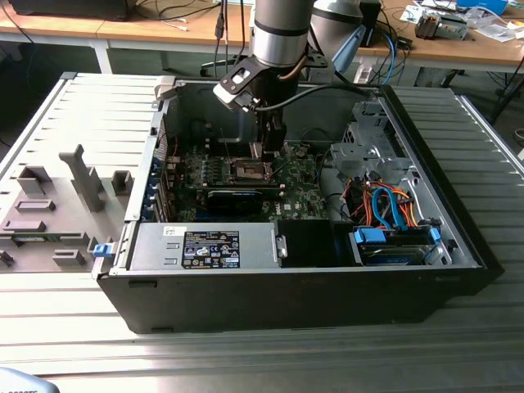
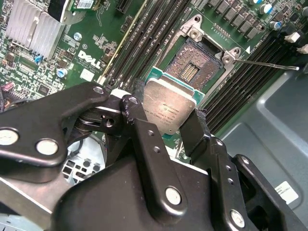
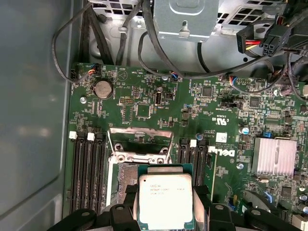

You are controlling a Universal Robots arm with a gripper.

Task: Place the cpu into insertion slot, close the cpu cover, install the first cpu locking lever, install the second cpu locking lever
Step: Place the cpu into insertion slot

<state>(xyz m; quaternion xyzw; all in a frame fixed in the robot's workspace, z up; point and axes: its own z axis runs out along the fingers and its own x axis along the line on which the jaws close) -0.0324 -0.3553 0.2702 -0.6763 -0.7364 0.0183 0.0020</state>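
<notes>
Now, step one: our pincer (image 2: 167, 111) grips the cpu (image 3: 165, 198), open insertion slot (image 2: 191, 67) just beyond its tips; seating, we reckon, needs square alignment.

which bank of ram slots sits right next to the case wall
The bank between the socket and the grey case wall; the other bank lies across the socket, toward the finned heatsink.
</notes>
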